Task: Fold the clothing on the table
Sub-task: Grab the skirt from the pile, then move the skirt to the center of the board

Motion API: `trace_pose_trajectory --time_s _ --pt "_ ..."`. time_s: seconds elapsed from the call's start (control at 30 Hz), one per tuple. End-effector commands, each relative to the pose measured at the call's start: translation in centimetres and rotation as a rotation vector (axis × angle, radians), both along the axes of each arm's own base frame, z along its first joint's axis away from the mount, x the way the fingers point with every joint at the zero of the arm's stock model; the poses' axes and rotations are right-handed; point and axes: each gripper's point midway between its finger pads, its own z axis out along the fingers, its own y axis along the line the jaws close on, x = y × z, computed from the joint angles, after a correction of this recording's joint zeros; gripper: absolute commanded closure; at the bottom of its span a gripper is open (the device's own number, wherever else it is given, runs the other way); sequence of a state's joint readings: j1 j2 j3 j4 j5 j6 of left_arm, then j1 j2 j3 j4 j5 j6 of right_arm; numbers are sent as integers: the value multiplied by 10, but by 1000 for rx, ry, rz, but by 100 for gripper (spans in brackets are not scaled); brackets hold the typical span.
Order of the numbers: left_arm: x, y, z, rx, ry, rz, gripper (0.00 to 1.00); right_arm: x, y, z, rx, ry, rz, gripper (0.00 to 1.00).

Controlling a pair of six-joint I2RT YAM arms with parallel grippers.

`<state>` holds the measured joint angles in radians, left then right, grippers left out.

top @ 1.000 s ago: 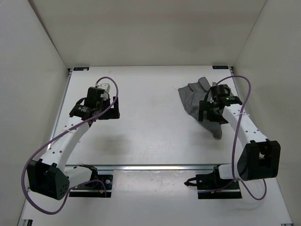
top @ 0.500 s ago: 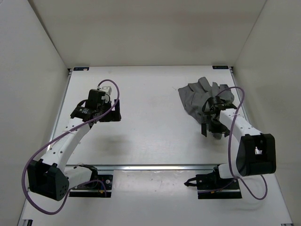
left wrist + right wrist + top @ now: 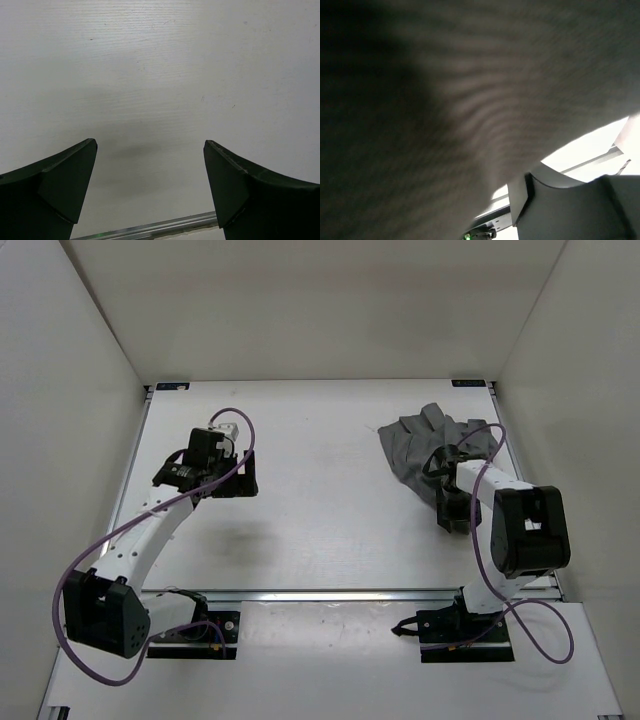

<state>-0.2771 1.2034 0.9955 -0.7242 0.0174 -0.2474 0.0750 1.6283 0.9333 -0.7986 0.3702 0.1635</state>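
The clothing (image 3: pixel 415 448), a dark grey crumpled garment, lies at the far right of the white table (image 3: pixel 320 525). My right gripper (image 3: pixel 452 510) is down on its near corner, pointing nearly straight down. In the right wrist view grey ribbed clothing (image 3: pixel 470 100) fills almost the whole frame, very close. Only one dark finger (image 3: pixel 560 210) shows at the lower right, and the other is hidden behind the cloth. My left gripper (image 3: pixel 237 478) hovers over bare table (image 3: pixel 160 75) at the left. Its jaws (image 3: pixel 150 185) stand wide open with nothing between them.
A metal rail (image 3: pixel 340 593) runs along the table's near edge, also seen as a rail (image 3: pixel 150 231) in the left wrist view. White walls enclose the table on three sides. Purple cables (image 3: pixel 490 540) loop beside each arm. Black brackets (image 3: pixel 170 387) sit at the far corners.
My right gripper has drawn back from the middle of the clothing to its near corner and dropped onto it, the arm folding in. The left arm has barely shifted.
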Motion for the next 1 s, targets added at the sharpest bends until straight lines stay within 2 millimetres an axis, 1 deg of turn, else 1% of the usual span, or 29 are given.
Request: trace_pose_trajectory --time_s 0.0,0.03,0.07,0.13,0.17,0.23,0.27,0.3,0.33,0.37,0.4,0.5,0.53,0.6,0.63,0.67,0.73,0.77,0.83,0.87,0.9,0.93,0.97 --pt "7 -4 10 -26 -34 -17 1 15 -10 -1 -18 -71 -45 50" --pt "6 -8 8 -32 -28 -33 1 17 -9 -3 7 -82 -54 52" --pt "5 -9 4 -32 -13 -37 1 15 -11 -5 13 -78 -63 57" --pt "8 -10 5 -34 -17 -40 2 20 -17 -4 8 -103 -68 63" --pt "8 -12 4 -34 -14 -46 2 20 -19 -3 1 -108 -56 65" --pt "7 -13 2 -34 -5 -53 1 28 -17 1 13 -156 -28 66" --pt "9 -14 3 -41 -9 -53 1 28 -21 -1 41 -168 -58 71" --pt "9 -13 1 -44 -4 -56 1 35 -17 0 71 -194 -38 77" --pt "8 -15 0 -46 0 -57 2 39 -17 2 88 -219 -43 81" --pt "8 -15 -1 -48 5 -59 2 43 -15 3 107 -243 -39 92" --pt "10 -17 2 -58 0 -65 2 46 -13 4 119 -258 -37 100" --pt "12 -21 4 -72 4 -76 2 59 -8 16 146 -337 -19 100" --pt "13 -19 3 -63 4 -75 2 63 -7 21 151 -360 -5 100" --pt "15 -22 5 -80 -1 -82 1 72 -2 41 155 -419 25 100" --pt "15 -24 4 -85 1 -88 2 80 4 50 173 -450 38 100" --pt "14 -26 3 -97 8 -89 1 83 8 63 181 -479 54 100" --pt "16 -30 6 -110 -7 -101 2 98 22 97 245 -569 76 100" --pt "16 -32 9 -124 -15 -107 1 102 31 107 266 -589 104 100" --pt "17 -34 7 -137 -20 -107 1 113 63 136 338 -639 187 100" --pt "16 -38 9 -161 -25 -121 1 121 76 155 371 -680 219 100" --pt "17 -43 12 -188 -40 -135 1 121 104 160 453 -674 289 100" --pt "16 -50 12 -221 -51 -162 2 127 131 175 510 -703 349 100" --pt "14 -54 9 -247 -44 -171 2 127 163 195 590 -726 415 100"
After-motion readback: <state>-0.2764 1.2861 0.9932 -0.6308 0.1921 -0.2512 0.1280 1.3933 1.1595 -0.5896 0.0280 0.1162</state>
